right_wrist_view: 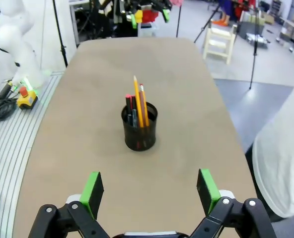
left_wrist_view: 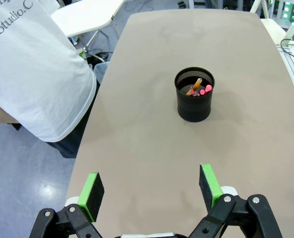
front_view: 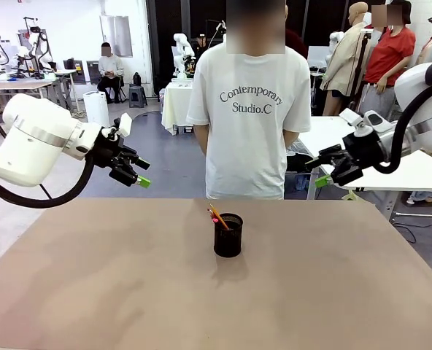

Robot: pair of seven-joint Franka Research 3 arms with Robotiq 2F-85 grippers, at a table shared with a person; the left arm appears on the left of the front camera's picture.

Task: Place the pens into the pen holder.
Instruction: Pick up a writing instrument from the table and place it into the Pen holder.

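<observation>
pens point(right_wrist_view: 138, 101): all standing near-upright in pen holder point(front_view: 228, 235), tips up, leaning a bit | left tool point(left_wrist_view: 152, 190), right tool point(right_wrist_view: 150, 190): both released, nothing held

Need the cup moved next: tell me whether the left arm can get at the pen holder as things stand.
Probably yes. The left claw is open and empty, raised off the table's left side, and only bare table lies between it and the pen holder. The person stands back.

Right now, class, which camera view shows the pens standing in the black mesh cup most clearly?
The right wrist view: the pens rise side-on above the black mesh cup. The left wrist view looks down on their tips; the front view shows them small.
</observation>
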